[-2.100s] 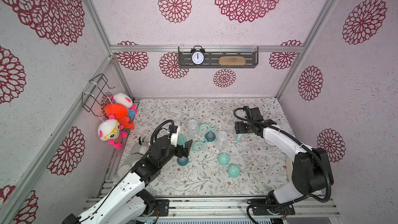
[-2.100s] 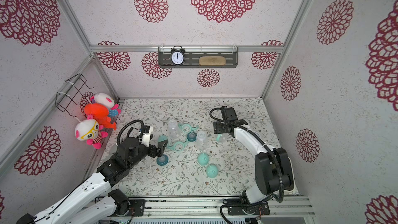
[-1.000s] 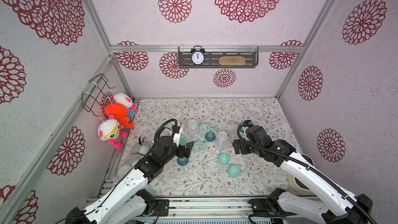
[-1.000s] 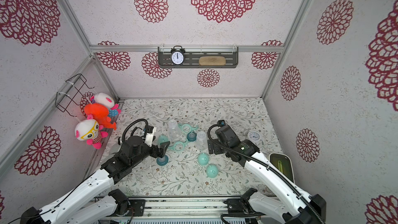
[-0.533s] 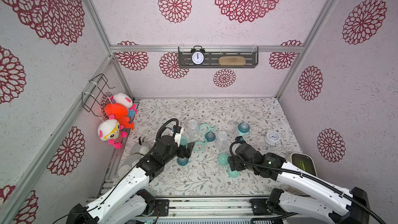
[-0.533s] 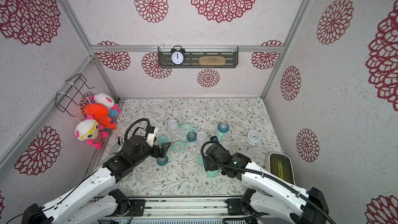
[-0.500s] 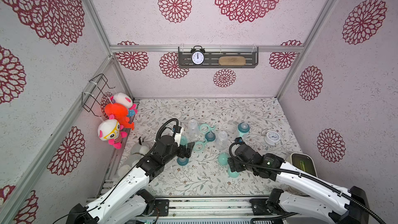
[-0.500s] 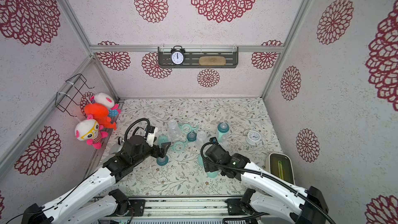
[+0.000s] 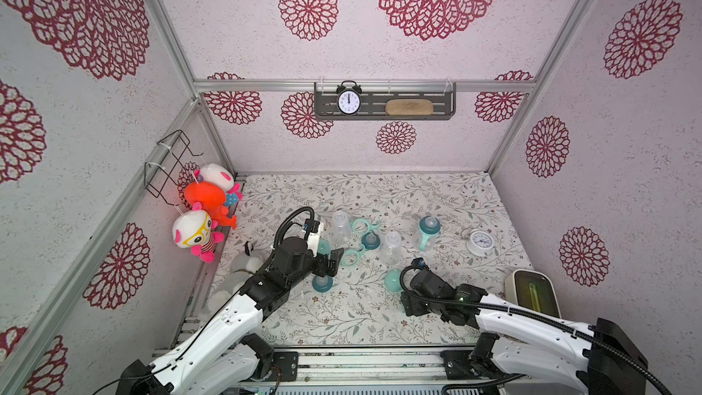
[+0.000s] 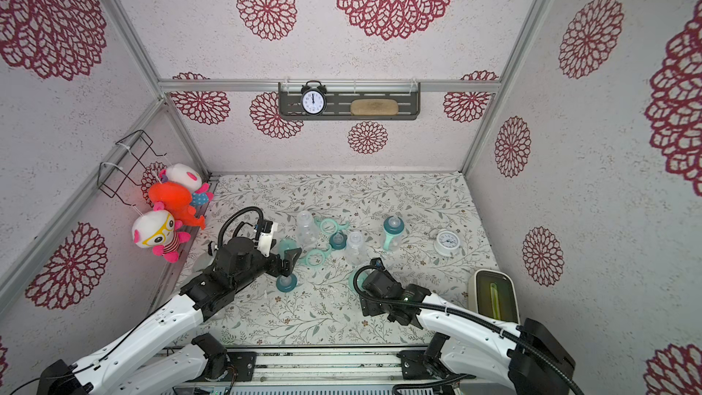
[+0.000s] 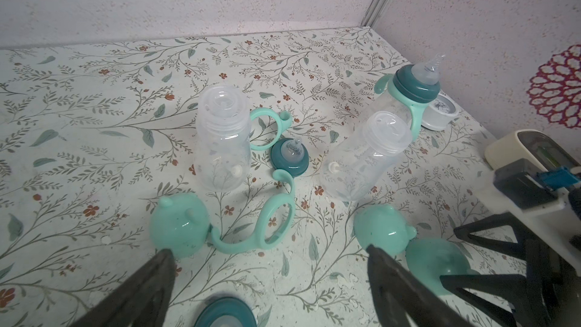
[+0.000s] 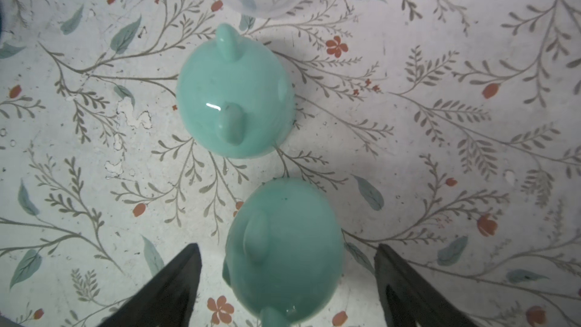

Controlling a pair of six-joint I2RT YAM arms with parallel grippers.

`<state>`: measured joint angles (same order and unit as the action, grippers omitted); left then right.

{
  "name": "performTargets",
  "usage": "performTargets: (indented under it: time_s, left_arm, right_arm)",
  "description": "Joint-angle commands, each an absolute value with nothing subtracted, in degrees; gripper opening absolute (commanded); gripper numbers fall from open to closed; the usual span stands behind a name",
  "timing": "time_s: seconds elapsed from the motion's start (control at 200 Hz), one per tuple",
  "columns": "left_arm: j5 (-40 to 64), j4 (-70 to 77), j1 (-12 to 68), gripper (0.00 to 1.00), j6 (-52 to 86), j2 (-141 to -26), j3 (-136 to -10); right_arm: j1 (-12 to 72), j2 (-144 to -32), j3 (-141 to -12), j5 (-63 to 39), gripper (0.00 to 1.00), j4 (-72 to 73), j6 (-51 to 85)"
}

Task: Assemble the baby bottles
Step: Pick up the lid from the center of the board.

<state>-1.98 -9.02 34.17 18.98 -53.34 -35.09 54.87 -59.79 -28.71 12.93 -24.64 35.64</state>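
Note:
Two clear bottles stand bare mid-mat, and a third bottle behind them wears its mint ring and teal nipple collar. Loose handle rings, collars and mint dome caps lie around them. My left gripper hangs open over bare mat with nothing in it. My right gripper is open and straddles the front dome cap, with gaps on both sides. That cap is hidden in both top views. A second cap lies just beyond it.
A small white alarm clock lies at the back right of the floral mat. A white box stands by the right wall. Plush toys hang on the left wall, and a white plush lies below them.
My right arm has swung from the back right to the front middle and come down over the front cap, its jaws still about as wide open. The left arm has barely moved.

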Motion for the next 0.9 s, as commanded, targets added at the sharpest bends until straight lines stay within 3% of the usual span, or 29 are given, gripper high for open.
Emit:
performTargets:
  time_s: [0.0, 0.515, 0.896]
  left_arm:
    - [-1.7, -9.2, 33.6, 0.98, 19.6, -52.9, -35.8]
    - [-1.8, -10.0, 33.6, 0.98, 19.5, -52.5, -36.1]
    - [-1.6, -10.0, 33.5, 0.98, 19.3, -52.7, -36.3]
  right_arm:
    - [55.3, -60.8, -27.8, 11.2, 0.88, -19.7, 36.0]
    - [55.6, -67.2, -26.2, 12.9, 0.78, -17.0, 36.3]
    - [55.5, -62.7, -31.1, 16.0, 0.69, -24.7, 36.1]
